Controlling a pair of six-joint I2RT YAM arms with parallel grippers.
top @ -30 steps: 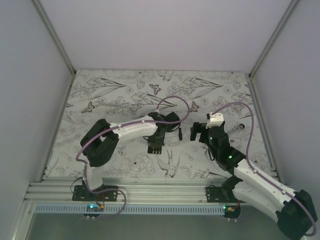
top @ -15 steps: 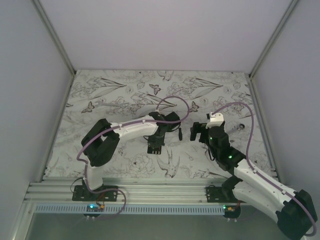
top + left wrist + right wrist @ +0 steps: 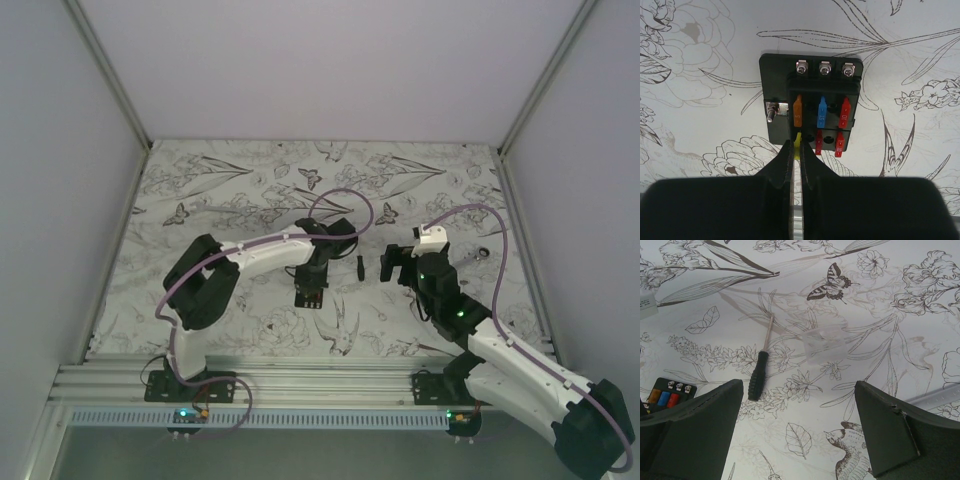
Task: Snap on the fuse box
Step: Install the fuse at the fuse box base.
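The fuse box (image 3: pixel 812 107) lies flat near the middle of the table (image 3: pixel 190 200), slightly toward the near edge. The left gripper (image 3: pixel 796 147), fingers together, meets a yellow fuse (image 3: pixel 798 139) in the row nearest it; push straight down, centred, no tilt. The box's long axis runs away from those fingers, screw end farthest. The right gripper (image 3: pixel 799 390) hangs wide apart

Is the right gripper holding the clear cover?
No, the right gripper is open and empty, and the clear cover lies on the table beyond it, beside the screwdriver.

Matt black plastic fuse box (image 3: pixel 810 102); metal screws (image 3: pixel 824 68).
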